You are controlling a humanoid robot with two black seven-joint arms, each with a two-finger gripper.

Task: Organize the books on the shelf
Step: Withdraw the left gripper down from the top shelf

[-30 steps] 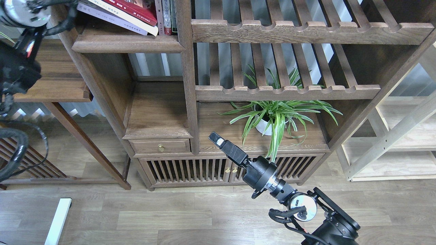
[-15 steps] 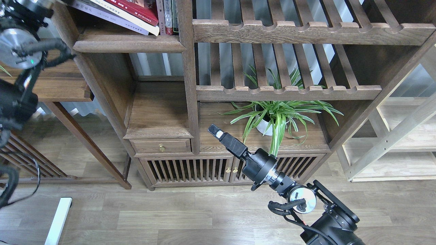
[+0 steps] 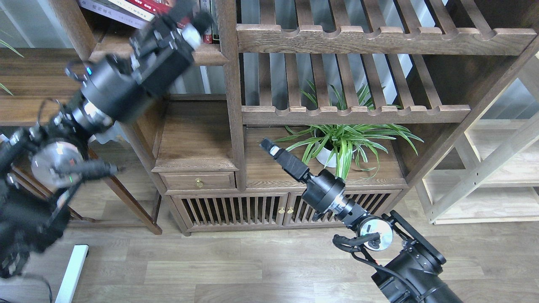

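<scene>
The books lie at the top left edge of the head view: a pale lavender cover with a dark red cover leaning on it, and upright spines against the post. No yellow-green cover shows. They rest on the dark-brown shelf with its rounded lip. My left gripper is raised in front of that shelf, just below the books, blurred, with its fingers apart and empty. My right gripper points up-left in front of the lower cabinet, slim and end-on, holding nothing.
A potted spider plant stands on the low cabinet top beside my right gripper. Slatted racks with scalloped rails fill the middle. A pale wood rack stands at the right, a dark side table at the left, a white bar on the floor.
My left arm swung from the far left edge rightward and down, so its gripper now sits in front of the book shelf. My right gripper rose slightly.
</scene>
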